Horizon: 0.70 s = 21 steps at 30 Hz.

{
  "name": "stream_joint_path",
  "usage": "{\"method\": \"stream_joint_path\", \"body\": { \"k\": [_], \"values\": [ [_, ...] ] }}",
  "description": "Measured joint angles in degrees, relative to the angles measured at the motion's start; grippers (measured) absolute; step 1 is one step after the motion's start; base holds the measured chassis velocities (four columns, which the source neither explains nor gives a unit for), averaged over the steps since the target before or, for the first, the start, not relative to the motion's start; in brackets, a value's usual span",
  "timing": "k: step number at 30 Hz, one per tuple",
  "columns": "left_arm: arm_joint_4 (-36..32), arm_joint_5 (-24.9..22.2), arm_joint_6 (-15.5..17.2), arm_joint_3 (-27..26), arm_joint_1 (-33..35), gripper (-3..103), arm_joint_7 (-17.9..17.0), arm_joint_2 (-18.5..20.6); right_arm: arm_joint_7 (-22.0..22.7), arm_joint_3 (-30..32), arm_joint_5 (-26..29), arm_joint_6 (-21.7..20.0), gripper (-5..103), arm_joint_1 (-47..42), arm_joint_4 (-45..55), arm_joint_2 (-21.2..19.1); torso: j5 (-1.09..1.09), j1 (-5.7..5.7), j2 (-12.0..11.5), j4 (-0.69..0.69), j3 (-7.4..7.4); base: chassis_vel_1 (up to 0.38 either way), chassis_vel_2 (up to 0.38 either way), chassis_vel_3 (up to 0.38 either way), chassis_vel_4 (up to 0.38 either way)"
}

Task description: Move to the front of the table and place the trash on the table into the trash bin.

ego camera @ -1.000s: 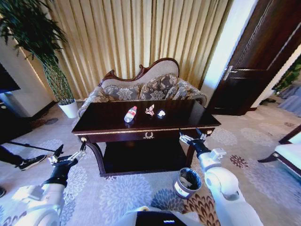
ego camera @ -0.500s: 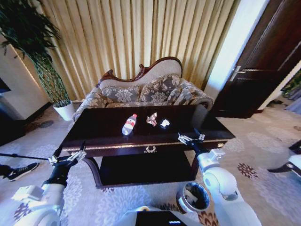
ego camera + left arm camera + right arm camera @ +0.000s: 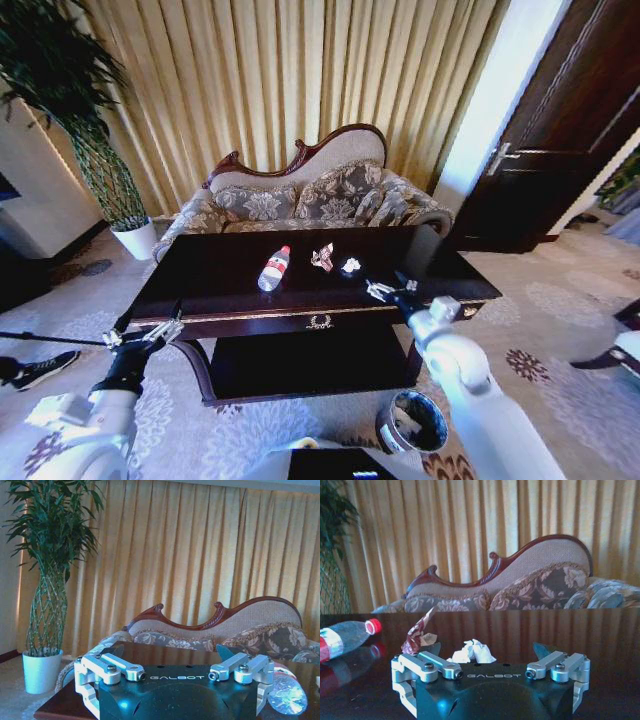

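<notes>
Change since half a second ago: the right arm has reached forward over the worktop's front edge, so the right gripper [image 3: 383, 290] now sits above the dark surface near the white paper ball [image 3: 351, 266]; before, it hung at the front edge. The left arm, the trash and the bin lie as they did.
Right gripper fingers: spread wide, holding nothing; in the right wrist view the two fingers [image 3: 425, 666] stand apart with the paper ball [image 3: 472, 651] between and just beyond them, not touching.
Left gripper: the left gripper [image 3: 145, 334] hovers low, off the worktop's left front corner, fingers [image 3: 102, 668] spread and empty.
Worktop: the dark mahogany table [image 3: 220, 290] with gold edge trim stands before the floral sofa [image 3: 300, 200].
Bottle: the clear plastic bottle [image 3: 273, 268] with red cap and red-white label lies on its side at mid-worktop, cap pointing towards the sofa; in the right wrist view the bottle [image 3: 342, 638] shows beside the scrap.
Wrapper scrap: the pinkish-brown wrapper scrap [image 3: 322, 257] sits between bottle and paper ball, apart from both.
Trash bin: the round dark trash bin [image 3: 413, 423] with silvery rim stands on the carpet by the table's right front leg, with something pale inside.
Plant pot: the white plant pot [image 3: 137, 238] stands by the curtain, well left.
</notes>
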Motion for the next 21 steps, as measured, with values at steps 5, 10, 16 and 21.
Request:
{"method": "stream_joint_path", "body": {
  "k": [5,10,16,21],
  "values": [
    [0.0,0.1,0.1,-0.1,0.1,100,0.0,-0.1,1.2,-3.7,3.0,-2.6,100,6.8,-3.5,-2.3,0.00,0.00,0.0,-0.01,0.00,0.000,0.000,0.000,0.000],
    [0.0,0.6,0.4,-0.4,0.4,100,-0.2,-0.6,3.4,-9.8,5.5,-4.4,100,15.5,-9.3,-2.7,0.00,0.00,0.0,0.01,0.00,0.000,0.000,0.000,0.000],
    [0.0,0.6,0.4,-0.6,0.3,100,-0.3,-0.5,5.1,-13.0,5.7,-5.0,100,18.5,-12.4,-1.7,-0.01,0.00,0.0,0.00,-0.01,0.000,0.000,0.000,0.000],
    [0.0,0.8,0.4,-0.5,0.3,100,-0.3,-0.8,6.1,-14.7,5.6,-5.5,100,19.3,-14.2,-0.7,0.00,0.00,0.0,-0.01,-0.01,0.000,0.000,0.000,0.000]
  ]
}}
